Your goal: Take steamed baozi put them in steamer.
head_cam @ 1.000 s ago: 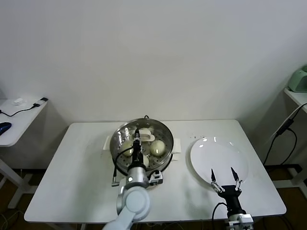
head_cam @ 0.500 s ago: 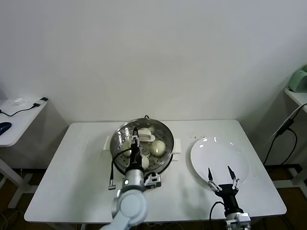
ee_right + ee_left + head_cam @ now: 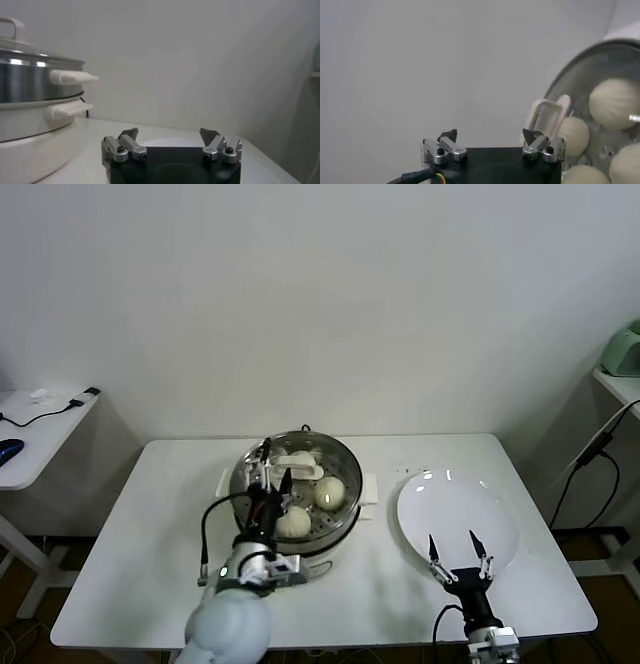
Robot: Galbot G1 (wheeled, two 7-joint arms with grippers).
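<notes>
**Four buns sit in the pot**

White table (image 3: 150, 564), pale wall behind. The steamer (image 3: 345, 474) holds four steamed baozi (image 3: 293, 522), all on its perforated tray. Above the steamer's near rim hangs the left gripper (image 3: 268, 466), fingers spread wide, gripping nothing. Right of the steamer lies one white plate (image 3: 500, 524); over its near edge waits the right gripper (image 3: 453, 546), fingers apart, carrying nothing.

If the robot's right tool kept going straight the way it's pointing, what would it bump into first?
Probably the white plate. The right tool is open and aims away from the robot, over the plate's near edge. If it travels above the plate, nothing else shows before the wall, though height is hard to judge here.
</notes>
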